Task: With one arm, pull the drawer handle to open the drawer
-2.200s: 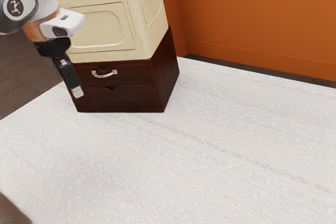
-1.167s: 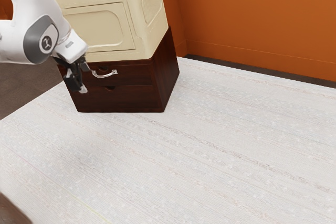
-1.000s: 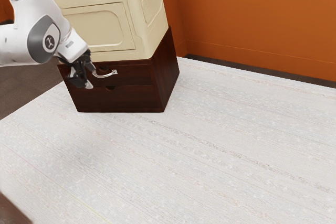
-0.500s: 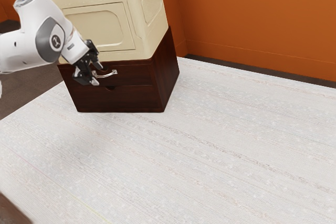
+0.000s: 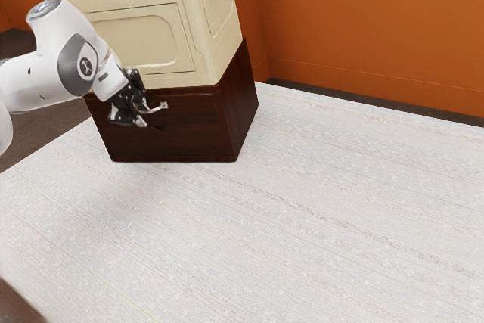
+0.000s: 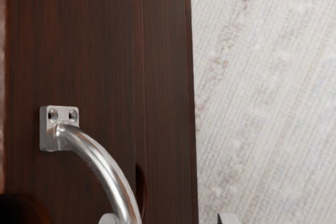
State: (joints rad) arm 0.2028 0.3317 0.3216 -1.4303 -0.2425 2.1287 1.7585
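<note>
My gripper [image 5: 144, 113] is in front of the dark wooden drawer unit [image 5: 197, 141], at the exterior view's left end of the silver handle [image 5: 160, 106]. The hand tilts toward the drawer front and covers part of the handle. In the wrist view the gripper [image 6: 168, 220] stands open, its two tips apart at the lower edge. The curved handle [image 6: 102, 166] runs down from its screwed mount to one fingertip, overlapping it there; contact cannot be told. The upper drawer front [image 6: 68, 51] looks flush with the unit.
A cream plastic box [image 5: 140, 43] stands on top of the drawer unit, just behind the hand. Pale carpet [image 5: 287, 217] spreads before and beside the unit. An orange wall [image 5: 370, 28] rises behind.
My hand has swung in from the exterior view's left and tilted toward the drawer front, reaching the handle. The drawer unit and box have not visibly moved.
</note>
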